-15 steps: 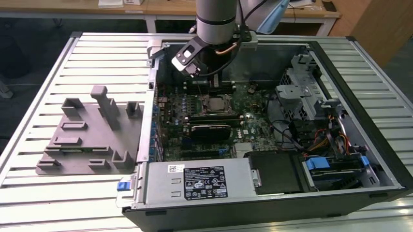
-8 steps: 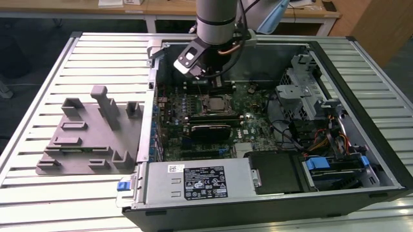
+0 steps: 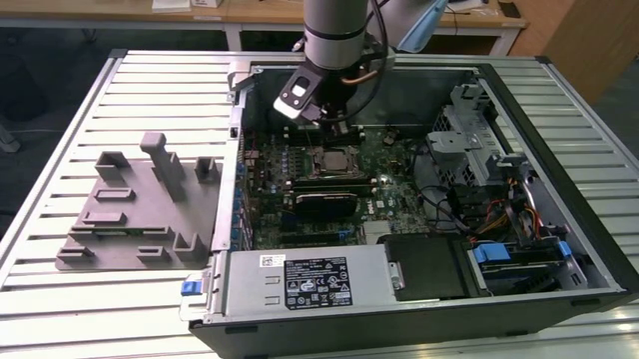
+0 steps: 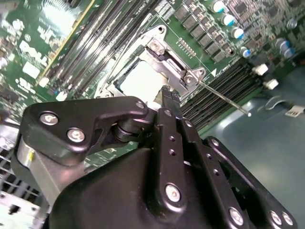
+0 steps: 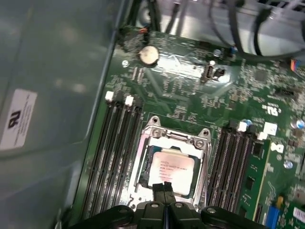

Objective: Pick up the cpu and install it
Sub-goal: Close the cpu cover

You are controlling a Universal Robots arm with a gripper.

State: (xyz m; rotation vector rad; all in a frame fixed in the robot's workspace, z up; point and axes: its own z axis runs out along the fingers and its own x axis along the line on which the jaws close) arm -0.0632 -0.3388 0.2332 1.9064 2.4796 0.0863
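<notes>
the gripper [image 5: 164, 187] is hanging just above the motherboard [image 5: 190, 90] inside the open computer case [image 3: 399, 329], with its two fingers pressed together and holding nothing. the cpu [image 5: 172, 169] is lying flat in its socket, inside the metal frame [image 5: 174, 136], between the rows of memory slots [image 5: 114, 152]. the fingertips are sitting over one edge of it. in the exterior view a grey plastic fixture [image 3: 130, 217] is standing on the table [image 3: 60, 149], at the exterior view's left of the case.
</notes>
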